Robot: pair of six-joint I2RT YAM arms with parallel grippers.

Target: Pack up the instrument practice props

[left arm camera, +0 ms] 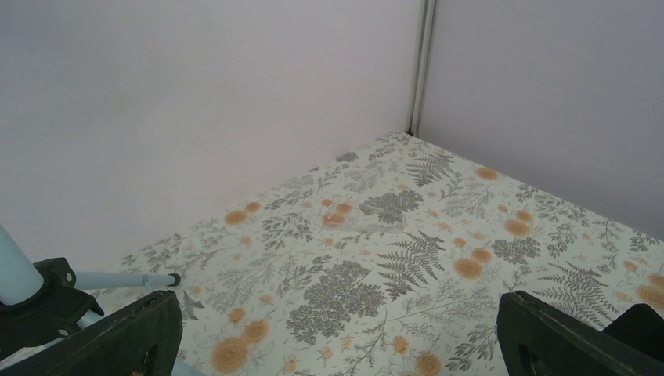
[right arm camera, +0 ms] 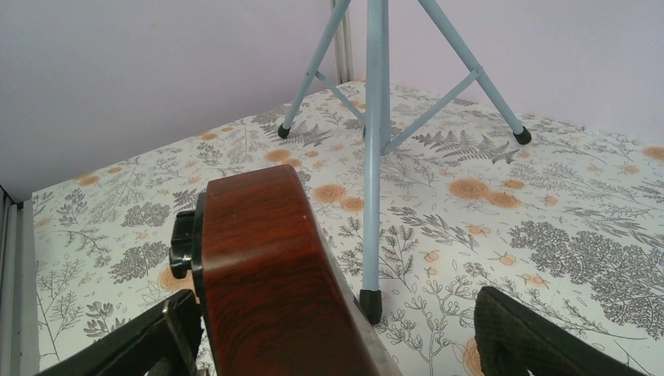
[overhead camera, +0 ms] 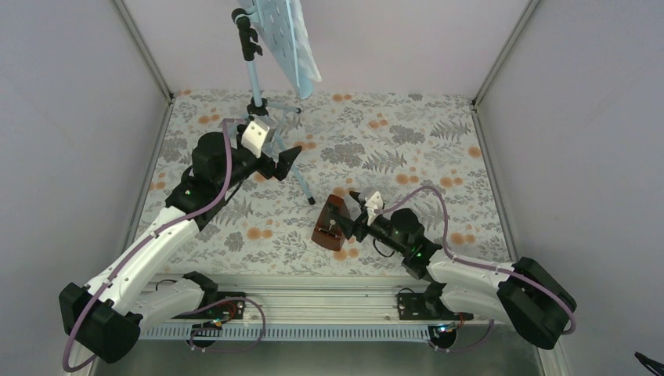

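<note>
The light-blue music stand (overhead camera: 254, 74) stands at the back left, its hole-dotted plate (overhead camera: 278, 31) tilted, with pale sheet-music pages (overhead camera: 308, 72) hanging on it. My left gripper (overhead camera: 286, 159) is open and empty beside the stand's near leg; in the left wrist view (left arm camera: 344, 333) the stand's pole (left arm camera: 16, 274) is at the left edge. The brown wooden metronome (overhead camera: 332, 223) rests on the mat. My right gripper (overhead camera: 352, 218) is open around it; in the right wrist view (right arm camera: 337, 329) the metronome (right arm camera: 266, 274) sits by the left finger (right arm camera: 168, 333), far from the right one.
The stand's front foot (overhead camera: 312, 201) rests just beside the metronome, also in the right wrist view (right arm camera: 370, 305). Two other legs (right arm camera: 501, 110) spread toward the back wall. The floral mat (overhead camera: 407, 157) is enclosed by pale walls with metal corner posts (overhead camera: 497, 66).
</note>
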